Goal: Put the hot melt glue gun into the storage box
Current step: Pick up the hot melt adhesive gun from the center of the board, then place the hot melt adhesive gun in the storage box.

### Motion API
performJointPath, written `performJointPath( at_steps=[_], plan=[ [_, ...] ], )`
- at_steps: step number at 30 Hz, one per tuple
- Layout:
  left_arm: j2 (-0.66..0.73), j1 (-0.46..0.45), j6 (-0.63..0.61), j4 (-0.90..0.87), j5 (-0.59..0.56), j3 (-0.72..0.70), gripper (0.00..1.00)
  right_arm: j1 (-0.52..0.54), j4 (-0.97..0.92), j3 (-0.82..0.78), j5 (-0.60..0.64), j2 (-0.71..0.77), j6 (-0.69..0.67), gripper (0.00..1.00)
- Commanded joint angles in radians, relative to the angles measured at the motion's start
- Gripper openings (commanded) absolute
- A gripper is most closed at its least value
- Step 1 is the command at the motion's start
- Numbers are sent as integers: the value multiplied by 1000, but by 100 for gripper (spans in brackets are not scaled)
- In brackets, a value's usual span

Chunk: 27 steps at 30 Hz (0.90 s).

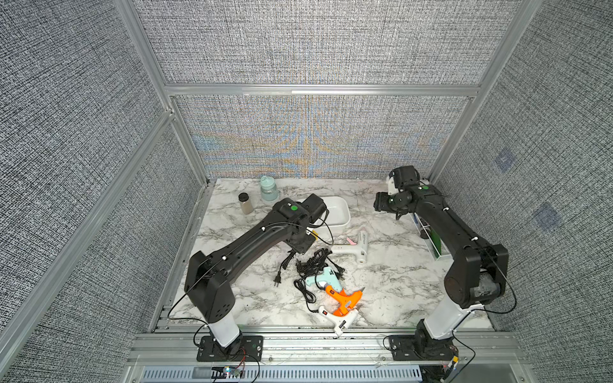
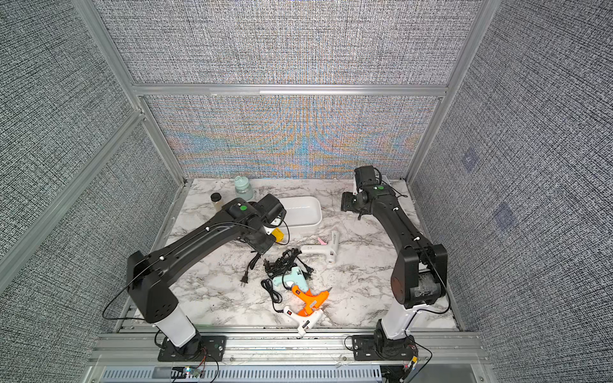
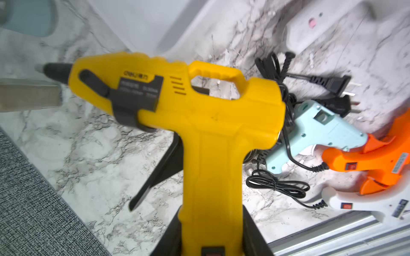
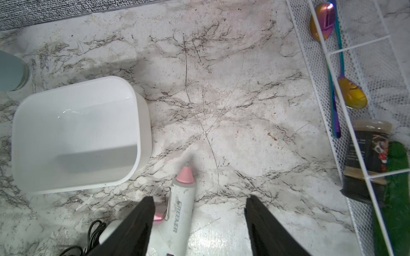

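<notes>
The greatest risk is judged to be a loss of the yellow gun (image 3: 210, 124) before it is over the box (image 1: 338, 209). It is gripped only at the low end of its handle by the left fingers (image 3: 170, 235), which are closed on both sides of it, so the heavy body could turn in the grip or the nozzle could be knocked against the box wall. A black cord (image 1: 278, 278) hangs below the wrist onto the worktop (image 1: 391, 285). If it belongs to this gun, which cannot be told, it may be caught in the tangle beside the pile of other guns (image 1: 341, 298). The gun is held just beside the near corner of the empty box, not yet above it. The left arm is stretched forward with the wrist bent down. The right arm is reached forward and turned inward, and the right fingers (image 4: 142, 221) are wide apart and empty above the white gun (image 4: 182, 199).
</notes>
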<state>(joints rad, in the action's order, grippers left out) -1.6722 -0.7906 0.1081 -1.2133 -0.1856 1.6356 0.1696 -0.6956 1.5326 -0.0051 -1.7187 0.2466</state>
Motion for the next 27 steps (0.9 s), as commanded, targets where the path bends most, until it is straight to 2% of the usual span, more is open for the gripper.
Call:
performJointPath(
  at_steps=[1, 5, 12, 19, 27],
  plan=[
    [50, -2, 82, 1, -69, 46, 11, 1, 27, -11, -16, 2, 13, 70],
    [75, -1, 118, 52, -145, 152, 9, 0, 33, -25, -16, 14, 13, 70],
    [41, 56, 190, 315, -212, 236, 10, -2, 44, -64, -24, 39, 11, 70],
    [-112, 128, 298, 520, -231, 338, 10, -14, 48, -98, -26, 70, 6, 70],
    [-310, 131, 397, 630, -264, 451, 8, -36, 47, -138, -33, 111, -4, 70]
  ],
)
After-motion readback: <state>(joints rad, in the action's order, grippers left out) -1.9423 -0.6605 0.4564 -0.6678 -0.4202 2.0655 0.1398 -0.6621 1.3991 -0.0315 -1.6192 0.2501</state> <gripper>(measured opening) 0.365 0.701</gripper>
